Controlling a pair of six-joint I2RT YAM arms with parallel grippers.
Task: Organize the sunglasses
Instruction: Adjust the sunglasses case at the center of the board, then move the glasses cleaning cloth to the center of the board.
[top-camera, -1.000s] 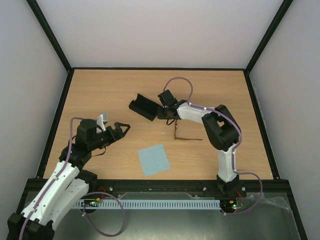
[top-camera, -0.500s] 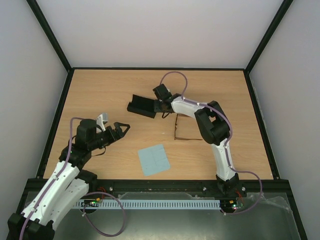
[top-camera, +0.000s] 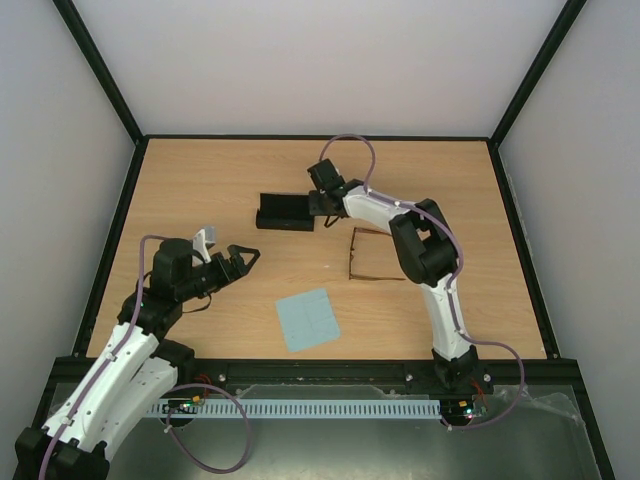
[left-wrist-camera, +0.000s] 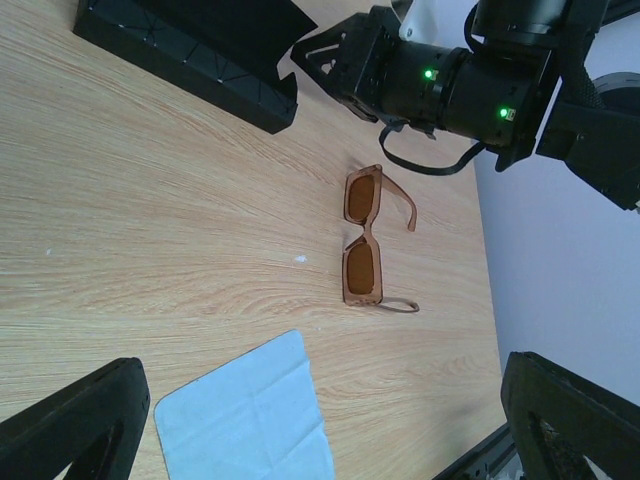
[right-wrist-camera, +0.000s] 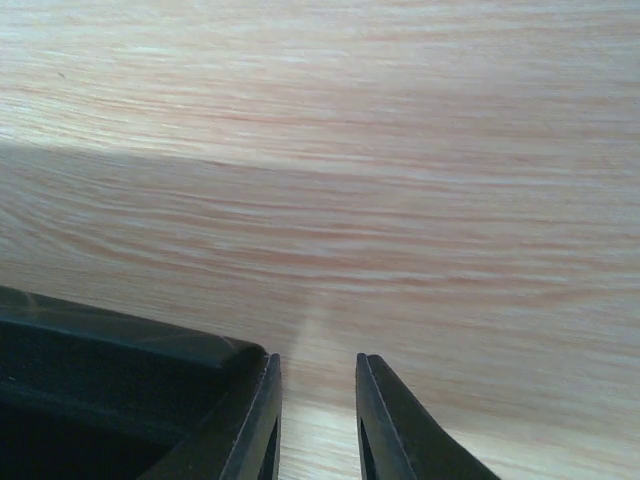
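left gripper (top-camera: 248, 257) hangs with fingers spread wide and empty, blue cloth (top-camera: 308, 319) then the sunglasses (left-wrist-camera: 362, 270) lying unfolded on the table (top-camera: 200, 190) out ahead of them, and further back the right gripper (right-wrist-camera: 317, 365) has its fingers barely parted, pinching nothing, black case (top-camera: 284, 212) right beside one.

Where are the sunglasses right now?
In the top view the sunglasses lie right of centre on the table, to the right of both the black case and the blue cloth.

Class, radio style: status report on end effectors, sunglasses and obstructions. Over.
Left end effector open, hovering, empty. Right end effector slightly open, empty, beside case. Sunglasses unfolded on table, untouched. Cloth lies clear of them.
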